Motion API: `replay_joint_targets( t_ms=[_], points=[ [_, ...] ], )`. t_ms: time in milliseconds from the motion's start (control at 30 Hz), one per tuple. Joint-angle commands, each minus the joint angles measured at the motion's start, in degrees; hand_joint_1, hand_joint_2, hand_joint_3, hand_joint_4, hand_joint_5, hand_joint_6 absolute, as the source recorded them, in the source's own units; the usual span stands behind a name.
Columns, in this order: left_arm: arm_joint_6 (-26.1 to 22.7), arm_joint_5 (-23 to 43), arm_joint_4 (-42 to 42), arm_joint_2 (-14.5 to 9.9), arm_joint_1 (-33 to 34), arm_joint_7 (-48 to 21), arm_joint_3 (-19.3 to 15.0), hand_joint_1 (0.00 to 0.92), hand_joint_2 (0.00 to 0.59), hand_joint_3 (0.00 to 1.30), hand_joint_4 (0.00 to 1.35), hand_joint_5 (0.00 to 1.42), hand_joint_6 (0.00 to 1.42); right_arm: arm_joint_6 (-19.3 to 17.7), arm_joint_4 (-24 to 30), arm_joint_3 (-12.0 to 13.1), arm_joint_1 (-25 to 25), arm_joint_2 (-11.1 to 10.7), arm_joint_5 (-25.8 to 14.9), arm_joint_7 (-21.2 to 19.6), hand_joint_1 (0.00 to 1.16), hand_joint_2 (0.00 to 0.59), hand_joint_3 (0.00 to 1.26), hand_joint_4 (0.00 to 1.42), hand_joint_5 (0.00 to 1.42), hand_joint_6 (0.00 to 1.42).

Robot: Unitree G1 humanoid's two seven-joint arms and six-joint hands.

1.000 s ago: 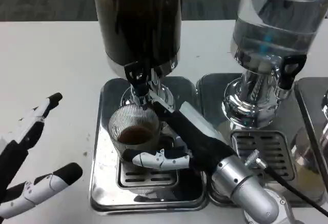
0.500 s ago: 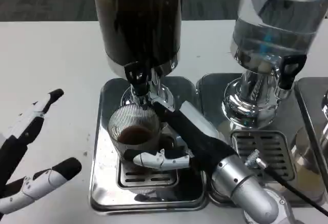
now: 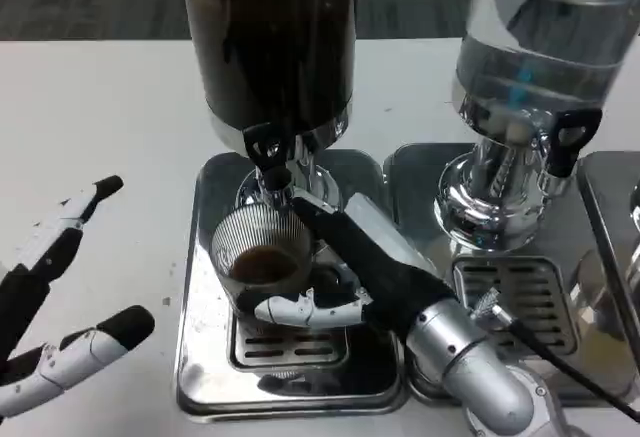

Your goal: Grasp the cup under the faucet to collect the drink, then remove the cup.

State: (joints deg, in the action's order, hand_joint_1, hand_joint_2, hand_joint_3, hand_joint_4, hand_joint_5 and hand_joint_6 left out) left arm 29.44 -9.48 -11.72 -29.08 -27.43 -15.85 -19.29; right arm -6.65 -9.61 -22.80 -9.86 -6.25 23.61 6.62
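The cup (image 3: pixel 262 260), a clear ribbed glass with dark drink in its bottom, stands at the centre of the frame on the grate (image 3: pixel 290 342) of a steel drip tray (image 3: pixel 200 287), right under the faucet (image 3: pixel 272 162) of the dark dispenser (image 3: pixel 270 37). The right hand (image 3: pixel 345 262) reaches in from the lower right and is closing around the cup: one white finger wraps across its near side, and black fingers (image 3: pixel 310 219) lie along its far right rim, close below the faucet. The silver right forearm (image 3: pixel 465 367) runs down to the lower right corner, with a black cable (image 3: pixel 560 362) trailing beside it. The left hand (image 3: pixel 50 307) sits at the lower left of the frame over the white worktop (image 3: pixel 100 117), well apart from the tray; its fingers are spread and hold nothing, one pointing to the upper right and another lying lower, both with black tips. At the upper right stands a second dispenser (image 3: pixel 545 37) with clear liquid, its black-handled tap (image 3: pixel 565 137) above its own tray (image 3: pixel 420 172) and grate (image 3: pixel 515 292). The edge of a third tray (image 3: pixel 610 217) shows at the right border.
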Motion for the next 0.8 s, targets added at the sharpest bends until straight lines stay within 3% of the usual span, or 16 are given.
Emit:
replay_joint_targets(
  t_ms=[33,433,800],
  points=[
    [0.19,0.57,0.19,-0.84,-0.35,-0.77,-0.08,0.0,0.083,0.06,0.0,0.0,0.0,0.41,-0.49,-0.59,-0.06,0.47,1.12,-1.04,0.77,0.171,0.14,0.1,0.2,0.25],
    [0.03,1.03,0.28,-0.95,-0.37,-1.07,-0.24,0.0,0.084,0.06,0.0,0.0,0.0,0.75,-0.42,-0.67,0.0,0.64,2.13,-1.76,0.79,0.177,0.16,0.11,0.24,0.28],
    [0.23,1.29,0.7,-1.18,-0.09,-1.29,-0.06,0.0,0.084,0.06,0.0,0.0,0.0,0.61,-0.09,-0.64,0.75,0.88,3.62,-3.93,0.81,0.18,0.26,0.23,0.34,0.36]
  ],
)
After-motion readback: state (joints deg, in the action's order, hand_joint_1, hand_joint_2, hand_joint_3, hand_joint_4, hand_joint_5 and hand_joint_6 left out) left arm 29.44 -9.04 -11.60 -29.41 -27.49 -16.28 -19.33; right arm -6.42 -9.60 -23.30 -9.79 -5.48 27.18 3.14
